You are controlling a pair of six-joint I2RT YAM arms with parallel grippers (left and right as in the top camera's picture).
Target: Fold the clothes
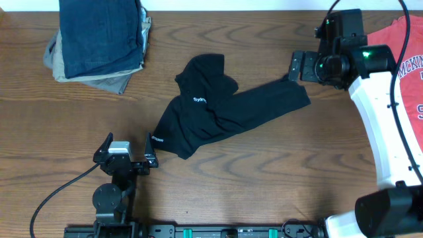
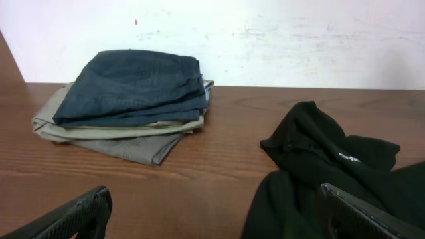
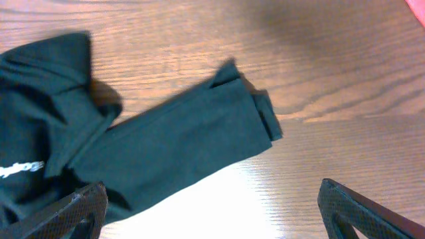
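Surface (image 1: pixel 264 165): brown wood grain, carrying all items listed
Black T-shirt (image 1: pixel 218 109): unfolded, bunched at the middle of the surface; small white lettering facing up; one long flattened band runs out toward the right side
Red T-shirt (image 1: pixel 413 36): at the far right edge, navy lettering showing, partly covered by the right arm
Stack of folded garments (image 1: pixel 99 39): far left corner, blue denim on top of khaki and grey pieces, well apart from the black T-shirt
Left tool (image 1: pixel 127 147): spread wide, grasping nothing; raised at the near edge, one finger just beside the black T-shirt's lower left hem
Right tool (image 1: pixel 295 66): spread wide, grasping nothing; near the end of the long band
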